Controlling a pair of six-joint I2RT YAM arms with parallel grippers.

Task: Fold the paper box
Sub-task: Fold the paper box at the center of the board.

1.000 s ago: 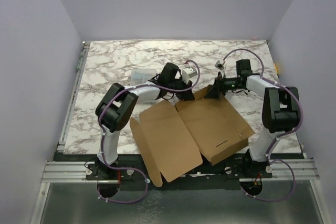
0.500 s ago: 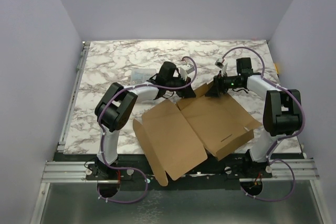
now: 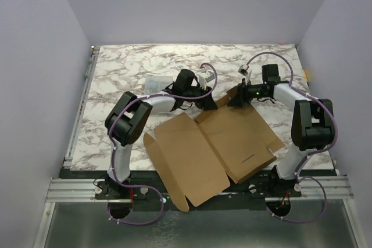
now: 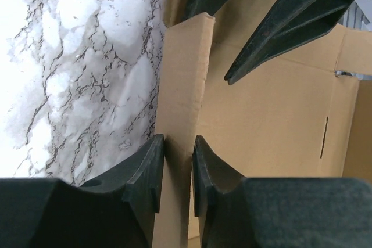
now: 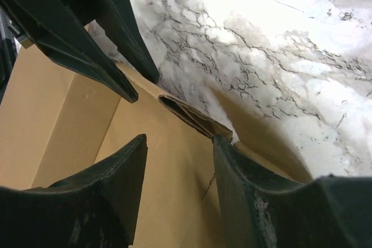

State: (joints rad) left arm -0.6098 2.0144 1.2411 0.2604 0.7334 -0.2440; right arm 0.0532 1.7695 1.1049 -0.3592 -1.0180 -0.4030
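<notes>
Cardboard overhead: the paper box (image 3: 215,143) lies almost flat on the worktop (image 3: 133,62), far edge beneath left tool (image 3: 208,101) and right tool (image 3: 233,98), folding barely begun. Left wrist: that tool pinches a narrow flap (image 4: 183,85). Right wrist: that tool gapes, empty, above a doubled flap (image 5: 195,117)

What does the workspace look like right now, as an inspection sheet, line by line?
Surface: white marbled table, no spills seen.
Job's things: paper box, an unfolded brown sheet, near end overhanging the table.
Clutter: small clear case on the table, apart from the sheet.
Hands: left hand shut on a far flap; right hand open above the far edge.
Cables: purple cables, hanging in loose loops.
Surroundings: plain walls; metal rail in front.
</notes>
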